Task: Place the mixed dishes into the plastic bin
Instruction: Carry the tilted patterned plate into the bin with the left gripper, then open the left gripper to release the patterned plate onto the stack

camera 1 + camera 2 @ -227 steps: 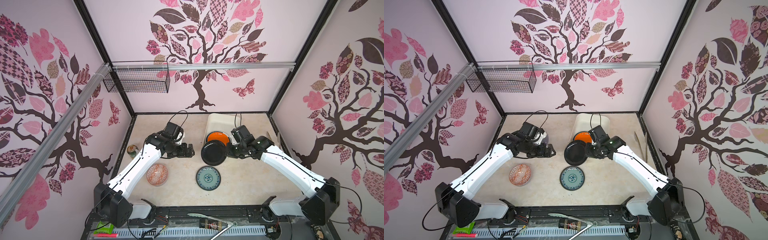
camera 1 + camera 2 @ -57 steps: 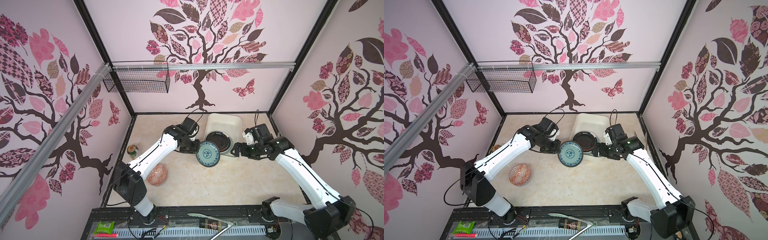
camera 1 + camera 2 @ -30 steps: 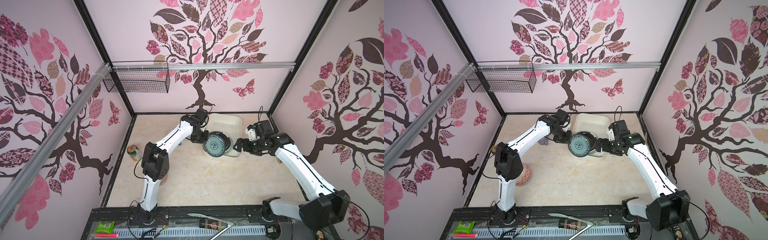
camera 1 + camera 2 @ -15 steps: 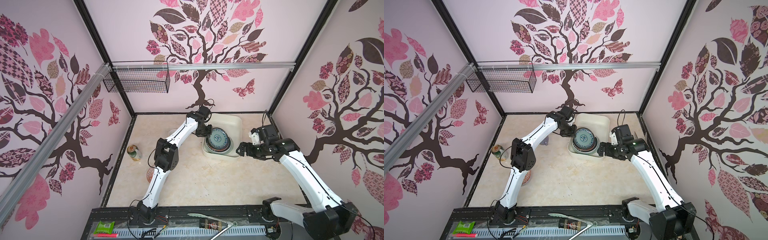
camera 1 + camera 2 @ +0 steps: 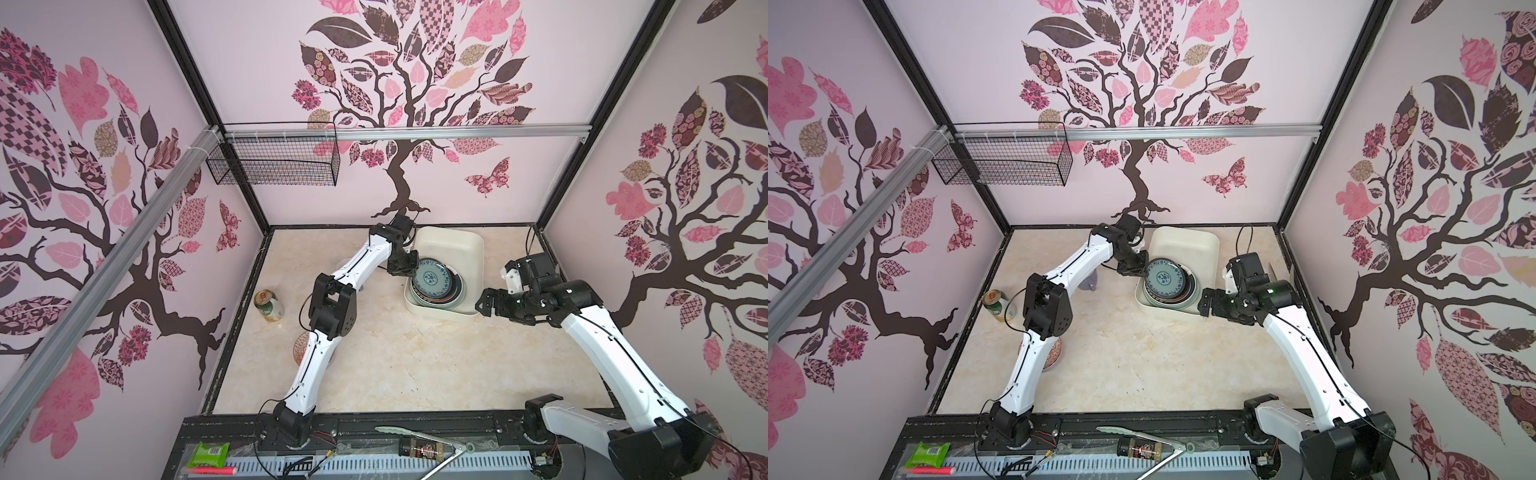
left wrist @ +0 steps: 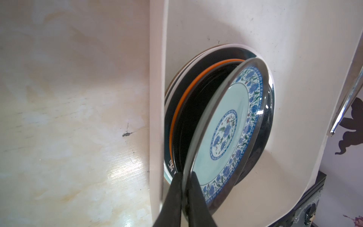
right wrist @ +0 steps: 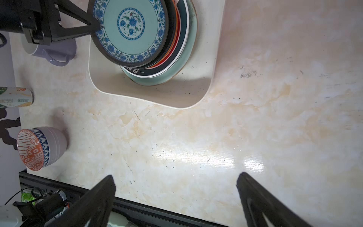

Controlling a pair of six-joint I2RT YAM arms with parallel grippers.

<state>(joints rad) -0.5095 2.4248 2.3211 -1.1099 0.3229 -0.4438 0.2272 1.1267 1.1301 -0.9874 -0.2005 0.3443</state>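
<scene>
Your bench [image 5: 415, 365], a pale marbled slab walled on three sides, lies bare across its middle and right, so you have open room there. At its far end sits the plastic bin [image 5: 457, 249], cream-white, with low walls and rounded corners. Its far half is bare and its near half holds a stack of plates. The lowest plates show only as a pale green rim and, above it, a dark band with a white rim. Above them the orange plate [image 6: 224, 62] shows as a thin orange rim, with the black plate [image 6: 196, 98] nested in it. On top leans the mint-green flowered plate [image 5: 434, 279], pale green with a blue flower border and a blue middle medallion inside a dark rim. It is tilted, its right edge down on the stack and its left edge raised close to the bin's left wall. Your left hand [image 6: 185, 175] grips that raised rim, one finger on each face. Your right hand [image 7: 174, 176] hangs spread wide and holds nothing, over bare bench just beside the bin's near right corner. The red-patterned bowl [image 7: 31, 149] sits toward the bench's left side, partly hidden under your left arm in both top views. The lavender mug [image 7: 53, 51] stands just outside the bin's left wall. The green drink can [image 5: 269, 305] stands upright at the bench's left edge.
</scene>
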